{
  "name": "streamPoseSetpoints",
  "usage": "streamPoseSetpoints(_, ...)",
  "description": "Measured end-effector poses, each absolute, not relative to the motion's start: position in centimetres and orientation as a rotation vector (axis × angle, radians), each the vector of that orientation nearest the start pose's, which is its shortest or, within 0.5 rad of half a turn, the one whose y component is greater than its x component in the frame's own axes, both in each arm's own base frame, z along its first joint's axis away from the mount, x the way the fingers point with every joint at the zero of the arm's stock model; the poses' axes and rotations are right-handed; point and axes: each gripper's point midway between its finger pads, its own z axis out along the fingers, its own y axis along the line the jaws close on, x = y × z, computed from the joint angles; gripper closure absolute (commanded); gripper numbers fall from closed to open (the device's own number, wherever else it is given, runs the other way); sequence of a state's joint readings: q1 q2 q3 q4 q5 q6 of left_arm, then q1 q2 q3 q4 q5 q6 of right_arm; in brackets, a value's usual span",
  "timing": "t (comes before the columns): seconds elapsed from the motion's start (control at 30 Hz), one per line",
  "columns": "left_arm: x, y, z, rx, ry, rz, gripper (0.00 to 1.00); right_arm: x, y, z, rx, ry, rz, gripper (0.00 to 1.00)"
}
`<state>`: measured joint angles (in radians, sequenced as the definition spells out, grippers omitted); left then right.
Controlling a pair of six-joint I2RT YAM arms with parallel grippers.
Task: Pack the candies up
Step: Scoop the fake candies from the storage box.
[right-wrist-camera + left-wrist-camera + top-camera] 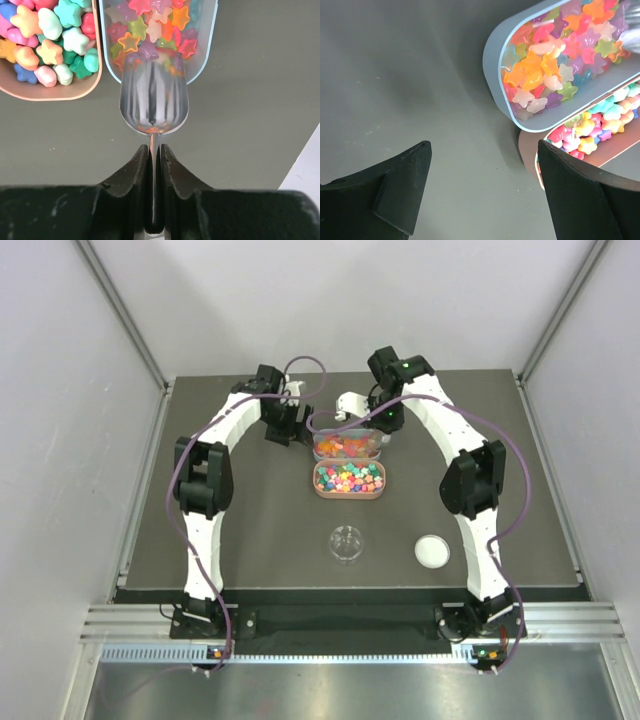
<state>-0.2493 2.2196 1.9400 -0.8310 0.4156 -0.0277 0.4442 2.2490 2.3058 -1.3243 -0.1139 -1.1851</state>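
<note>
You will find the scoop is polished metal, smooth and mirror-bright. The candies in the light blue tray, itself opaque plastic, look translucent and glassy. Those in the pinkish tray, an opaque plastic with a dull finish, are opaque with a soft sheen. The table is matt dark grey. The left gripper and right gripper are matt black plastic, faintly scuffed.
</note>
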Motion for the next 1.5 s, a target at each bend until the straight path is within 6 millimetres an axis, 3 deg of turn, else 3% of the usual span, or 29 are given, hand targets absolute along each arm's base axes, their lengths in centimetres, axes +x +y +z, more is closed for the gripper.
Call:
streamPoseSetpoints(0.33, 45.6, -19.5, 7.4, 0.429, 2.675, -0.692, 0.11, 44.7, 18.4, 14.0, -1.991, 1.974, 0.029, 1.0)
streamPoseSetpoints(0.53, 45.7, -19.5, 7.4, 0.426, 2.673, -0.706, 0.12, 44.4, 17.6, 11.9, -1.963, 2.028, 0.095, 1.0)
streamPoseSetpoints(1.07, 46.3, -17.7, 6.7, 0.363, 2.683, -0.773, 0.15, 44.5, 18.9, 10.0, -2.033, 2.002, 0.136, 1.0)
streamPoseSetpoints(1.27, 46.1, -18.0, 6.9, 0.368, 2.676, -0.811, 0.15, 44.9, 20.4, 9.7, -2.045, 1.98, 0.13, 1.0)
streamPoseSetpoints(1.5, 45.9, -18.4, 6.6, 0.371, 2.68, -0.847, 0.16, 44.9, 20.7, 8.3, -2.006, 2.046, 0.15, 1.0)
